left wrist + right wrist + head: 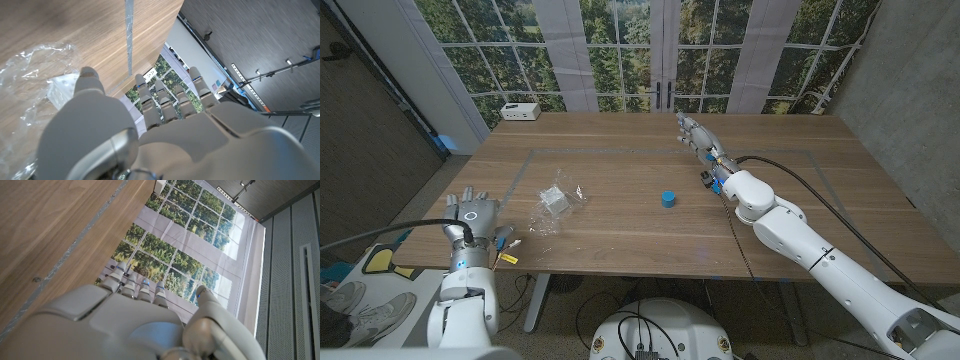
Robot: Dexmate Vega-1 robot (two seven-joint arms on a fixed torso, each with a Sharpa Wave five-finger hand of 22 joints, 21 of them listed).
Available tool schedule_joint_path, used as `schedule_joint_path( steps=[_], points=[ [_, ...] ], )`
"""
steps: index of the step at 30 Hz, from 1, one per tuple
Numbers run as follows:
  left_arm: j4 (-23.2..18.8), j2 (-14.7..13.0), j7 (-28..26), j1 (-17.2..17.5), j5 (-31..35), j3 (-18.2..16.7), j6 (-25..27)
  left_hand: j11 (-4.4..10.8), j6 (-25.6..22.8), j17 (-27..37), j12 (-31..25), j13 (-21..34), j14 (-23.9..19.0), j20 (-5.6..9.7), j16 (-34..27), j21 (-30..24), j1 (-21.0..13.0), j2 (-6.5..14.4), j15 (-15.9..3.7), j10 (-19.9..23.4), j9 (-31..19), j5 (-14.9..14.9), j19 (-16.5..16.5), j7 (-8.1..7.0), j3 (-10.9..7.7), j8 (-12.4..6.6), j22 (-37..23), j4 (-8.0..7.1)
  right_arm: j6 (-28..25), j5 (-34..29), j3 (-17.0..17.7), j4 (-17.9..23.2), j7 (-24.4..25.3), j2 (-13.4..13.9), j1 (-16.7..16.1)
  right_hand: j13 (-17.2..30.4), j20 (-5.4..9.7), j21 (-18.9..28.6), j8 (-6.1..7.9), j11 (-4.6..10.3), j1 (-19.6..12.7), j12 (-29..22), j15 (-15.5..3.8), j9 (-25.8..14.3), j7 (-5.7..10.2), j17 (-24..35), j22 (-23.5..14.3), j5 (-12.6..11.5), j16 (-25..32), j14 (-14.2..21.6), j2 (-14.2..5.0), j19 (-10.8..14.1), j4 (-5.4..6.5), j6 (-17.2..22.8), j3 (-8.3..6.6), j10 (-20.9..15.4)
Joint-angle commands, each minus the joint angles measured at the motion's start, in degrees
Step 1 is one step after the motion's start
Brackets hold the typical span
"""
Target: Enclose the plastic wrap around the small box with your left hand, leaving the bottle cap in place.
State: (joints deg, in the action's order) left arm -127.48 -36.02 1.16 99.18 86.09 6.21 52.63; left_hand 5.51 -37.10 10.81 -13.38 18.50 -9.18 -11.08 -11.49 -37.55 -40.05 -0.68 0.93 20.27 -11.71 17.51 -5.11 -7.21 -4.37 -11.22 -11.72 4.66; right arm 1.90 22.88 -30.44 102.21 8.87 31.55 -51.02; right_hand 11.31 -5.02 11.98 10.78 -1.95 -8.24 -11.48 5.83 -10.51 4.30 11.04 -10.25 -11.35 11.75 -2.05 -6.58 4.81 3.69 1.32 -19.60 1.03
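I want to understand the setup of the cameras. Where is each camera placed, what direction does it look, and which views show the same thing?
Head view: fixed on the head, looking down at the table; both arms, left robot hand, right robot hand, bottle cap.
Left wrist view: along the left robot hand's back toward the windows.
Right wrist view: along the right robot hand's back, over table to windows.
Shared: head and left wrist views both show the plastic wrap.
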Motion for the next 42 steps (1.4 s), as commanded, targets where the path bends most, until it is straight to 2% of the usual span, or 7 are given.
schedule_joint_path(
  steps=[1,7,11,15,24,35,42],
  points=[
    [2.6,0.1,-0.3,-4.3,-4.9,1.1,1.4,-0.30,-0.9,0.3,-0.2,0.1,0.1,-0.20,-0.4,0.1,0.7,0.2,0.17,-0.4,0.1,-0.3,0.3,1.14,-0.08,-0.28,-0.2,-0.48,-0.4,-0.2,0.0,0.2,0.3,0.0,0.1,0.1,0.22,0.0,0.23,-0.32,0.0,0.0,0.14,-0.2,-0.16,0.3,-0.2,0.1,0.0,0.2,-0.26,0.5,0.09,-0.1,-0.34,0.3],
    [1.2,-2.1,-1.1,-5.5,-16.6,-0.7,-1.8,-0.65,-1.1,0.4,-0.3,0.1,0.2,-0.26,-0.3,0.1,1.0,0.8,0.35,-0.4,0.2,-0.5,0.3,1.42,-0.15,-0.23,-0.2,-0.74,-0.2,-0.2,-0.1,-0.3,0.0,-0.1,0.5,0.1,0.11,0.0,0.23,-0.40,0.0,0.0,0.41,-0.2,-0.21,0.3,-0.2,0.1,0.0,0.3,-0.19,0.5,0.08,-0.1,-0.35,0.3],
    [2.4,-4.2,-1.3,-7.6,-18.6,1.2,-0.6,-0.63,-0.5,0.3,-0.4,0.1,0.3,-0.42,-0.2,0.1,0.7,1.8,0.49,-0.4,0.4,-1.2,0.4,-4.34,-0.60,0.11,-0.3,-0.57,-0.5,-0.3,-0.1,-0.3,0.3,-0.3,0.6,0.1,0.07,0.0,0.23,-0.38,0.0,0.0,0.27,-0.2,-0.20,0.3,-0.2,0.1,0.0,0.3,-0.13,0.5,0.07,-0.1,-0.35,0.3],
    [3.4,-6.6,-1.6,-9.2,-21.0,3.3,0.3,-0.48,-1.3,0.3,-0.4,0.1,0.3,-0.57,-0.2,0.1,0.4,2.3,0.65,-0.4,0.5,-1.5,0.4,-5.20,-0.88,-0.18,-0.3,-0.46,-0.2,-0.1,0.0,-0.8,0.2,-0.4,0.7,0.1,0.00,0.0,0.22,-0.43,0.0,0.0,0.33,-0.2,-0.24,0.3,-0.2,0.1,0.0,0.3,-0.08,0.5,0.08,-0.1,-0.34,0.3],
    [2.7,-13.7,2.7,-12.1,-22.5,8.9,5.0,-0.08,-10.1,0.1,-1.3,-0.3,-0.8,-0.66,-0.5,0.0,-0.5,2.9,-0.18,1.9,0.8,-3.4,0.4,-1.26,-1.56,-2.36,-0.4,0.62,-0.1,0.1,0.1,-1.4,0.3,-0.7,0.9,0.1,-0.04,0.0,0.21,-0.43,0.0,0.0,0.28,-0.2,-0.18,0.3,-0.2,0.1,0.0,0.3,-0.02,0.6,0.12,-0.2,-0.34,0.3],
    [4.4,-18.1,4.2,-17.2,-22.2,17.1,10.2,-0.08,-8.0,0.1,-1.0,-0.4,-0.9,-0.62,-0.4,0.1,-0.4,2.3,-0.48,1.3,0.9,-4.0,0.6,-0.26,-1.32,-0.72,-0.4,1.08,-0.2,-0.1,0.0,-1.5,0.3,-0.7,1.2,0.1,-0.02,0.0,0.19,-0.50,0.1,-0.1,0.34,-0.2,-0.11,0.3,-0.2,0.1,0.0,0.5,0.03,0.5,0.14,-0.2,-0.35,0.1],
    [6.2,-17.4,-5.0,-17.8,-25.3,18.8,9.7,3.78,-22.1,-0.5,-2.6,-1.2,-5.3,2.27,-1.0,-1.7,-11.1,5.5,-4.26,7.3,0.8,-6.1,-2.8,-1.44,-6.88,-3.71,-0.4,5.46,-0.4,-0.3,0.0,-1.1,0.6,-0.6,1.3,0.1,-0.19,0.0,0.20,-0.53,0.1,-0.1,0.43,-0.2,-0.21,0.3,-0.2,0.1,0.0,0.6,0.07,0.5,0.13,-0.2,-0.38,0.0]
  ],
)
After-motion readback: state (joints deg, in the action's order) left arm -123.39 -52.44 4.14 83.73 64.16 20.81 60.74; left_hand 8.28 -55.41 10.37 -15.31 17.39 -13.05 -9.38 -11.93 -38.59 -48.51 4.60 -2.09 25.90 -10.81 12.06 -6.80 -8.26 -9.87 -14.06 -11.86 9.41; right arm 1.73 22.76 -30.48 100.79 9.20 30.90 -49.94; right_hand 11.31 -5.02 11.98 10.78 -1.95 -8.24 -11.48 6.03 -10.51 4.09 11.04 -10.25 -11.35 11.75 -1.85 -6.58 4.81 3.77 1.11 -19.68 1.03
